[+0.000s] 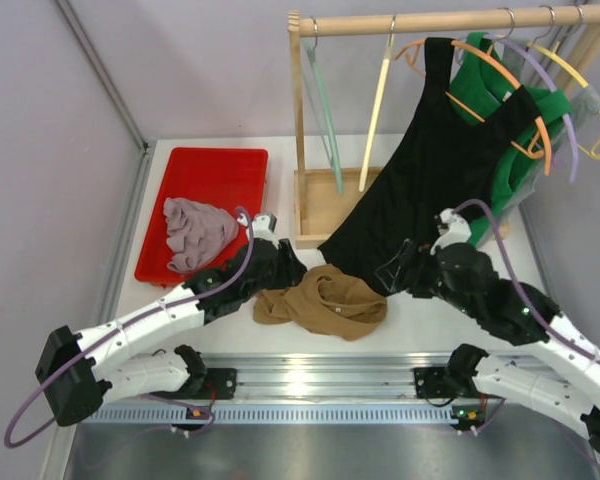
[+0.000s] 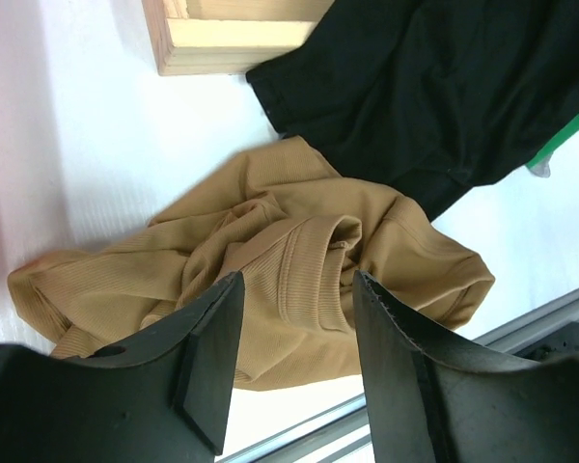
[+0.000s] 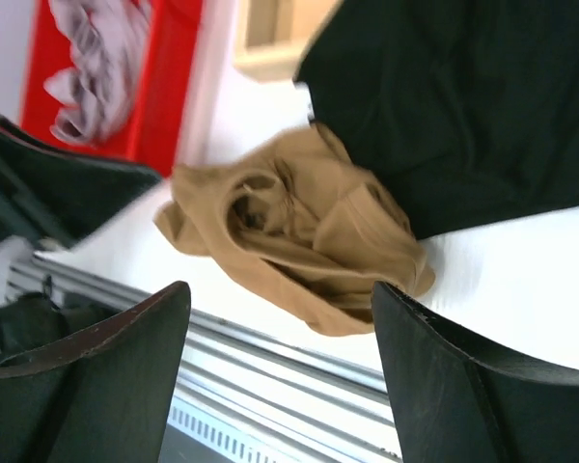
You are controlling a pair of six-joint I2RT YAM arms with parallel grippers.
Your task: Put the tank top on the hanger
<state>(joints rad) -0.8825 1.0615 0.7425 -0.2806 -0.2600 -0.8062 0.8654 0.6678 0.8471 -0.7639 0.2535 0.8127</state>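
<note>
The tan-brown tank top [image 1: 322, 301] lies crumpled on the white table near the front edge; it also shows in the left wrist view [image 2: 270, 280] and in the right wrist view [image 3: 299, 227]. The cream-white hanger [image 1: 376, 118] hangs from the wooden rail at the back. My left gripper [image 1: 283, 268] is open and empty just above the tank top's left side, with the fabric between its fingers [image 2: 207, 357] in view. My right gripper [image 1: 398, 270] is open and empty, just right of the tank top, over the hem of the black garment.
A large black sleeveless garment [image 1: 430, 170] hangs on an orange hanger [image 1: 510, 90] and drapes onto the table. A pale green hanger [image 1: 325, 110] and a green garment [image 1: 510, 130] hang on the wooden rack [image 1: 320, 205]. A red tray [image 1: 220, 170] holds a mauve-grey cloth [image 1: 195, 232].
</note>
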